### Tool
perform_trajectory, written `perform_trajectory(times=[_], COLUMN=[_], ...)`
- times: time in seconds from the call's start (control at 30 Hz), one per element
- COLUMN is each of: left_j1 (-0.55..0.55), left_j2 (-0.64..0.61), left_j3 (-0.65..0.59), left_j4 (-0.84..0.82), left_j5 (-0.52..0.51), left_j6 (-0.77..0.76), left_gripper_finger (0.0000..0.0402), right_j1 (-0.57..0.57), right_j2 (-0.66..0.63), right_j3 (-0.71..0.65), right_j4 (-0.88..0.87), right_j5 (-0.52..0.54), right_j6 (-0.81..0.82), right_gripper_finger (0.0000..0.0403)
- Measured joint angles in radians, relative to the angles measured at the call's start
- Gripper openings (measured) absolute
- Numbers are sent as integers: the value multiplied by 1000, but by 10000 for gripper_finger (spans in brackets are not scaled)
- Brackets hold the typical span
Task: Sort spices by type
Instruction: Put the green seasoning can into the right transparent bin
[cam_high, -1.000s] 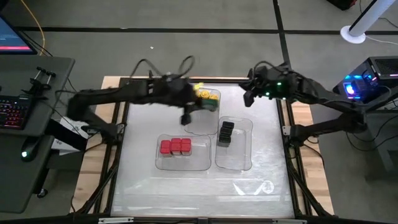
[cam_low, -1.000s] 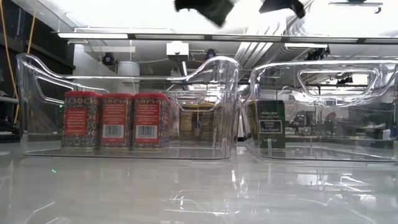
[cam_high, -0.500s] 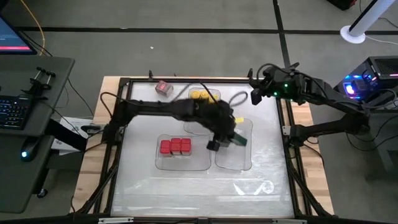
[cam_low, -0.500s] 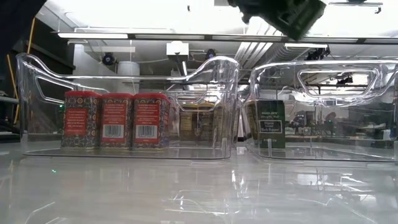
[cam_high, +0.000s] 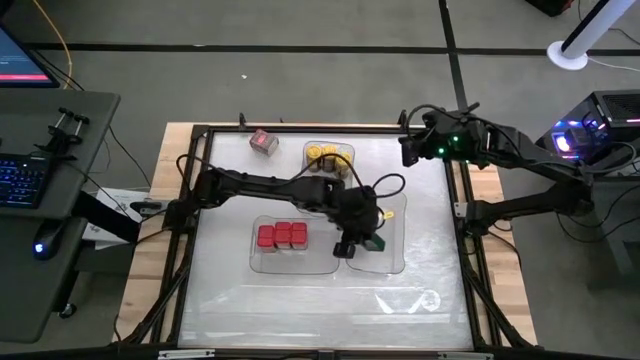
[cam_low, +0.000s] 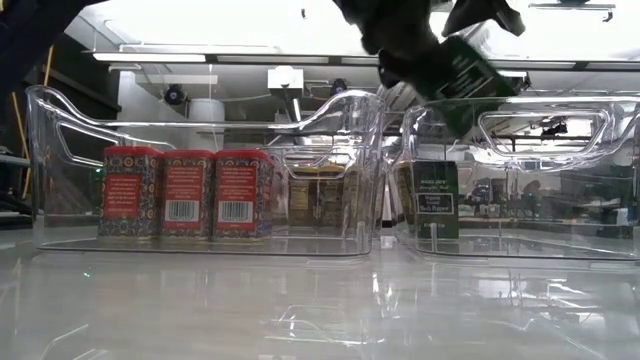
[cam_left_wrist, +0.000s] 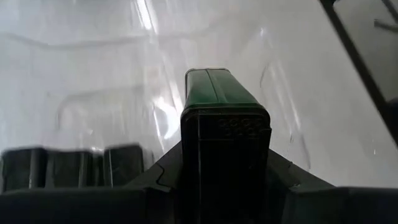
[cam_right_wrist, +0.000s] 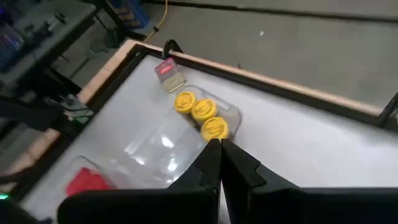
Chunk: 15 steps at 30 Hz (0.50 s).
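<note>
My left gripper (cam_high: 362, 240) is shut on a dark green tin (cam_high: 376, 243) above the right clear tray (cam_high: 392, 262). The tin also shows at the top of the low view (cam_low: 462, 78). Other dark tins (cam_left_wrist: 68, 168) stand in that tray, one of them facing the low view (cam_low: 435, 200). Three red tins (cam_high: 282, 236) stand in the left clear tray (cam_high: 262, 262). Three yellow-lidded jars (cam_high: 325, 157) stand in the far tray (cam_right_wrist: 233, 115). One red tin (cam_high: 263, 141) lies loose on the table near the far edge. My right gripper (cam_right_wrist: 217, 149) is shut and empty, high over the far right corner (cam_high: 412, 150). My left gripper pinches the dark green tin between its two fingers (cam_left_wrist: 283, 177), which lie on its two opposite sides near the perforated cap end (cam_left_wrist: 225, 127). The fingers slant down from the table's left. The tin hangs tilted, clear of the tray.
The three clear trays stand close together mid-table. Bare white table lies along the near edge (cam_high: 320, 310) and the right side. A black frame (cam_high: 470, 260) borders the table.
My left gripper has gone from beside the far tray toward the table's right and near edge, carrying the dark green tin, and has come down over the right tray. The tin has stayed tilted and clear. The loose red tin has come into view.
</note>
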Motion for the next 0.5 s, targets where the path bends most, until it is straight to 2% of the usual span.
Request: perform_trajectory(times=[0.27, 0.5], left_j1=[10, 10], left_j2=[7, 33], left_j3=[-4, -4], left_j4=[-77, -97], left_j5=[-2, -5], left_j6=[2, 2], left_gripper_finger=[108, 109], right_j1=[49, 64], right_j2=[38, 121], right_j3=[0, 0], right_j4=[3, 19], right_j5=[55, 56], right_j6=[152, 158], right_gripper_finger=[0, 0])
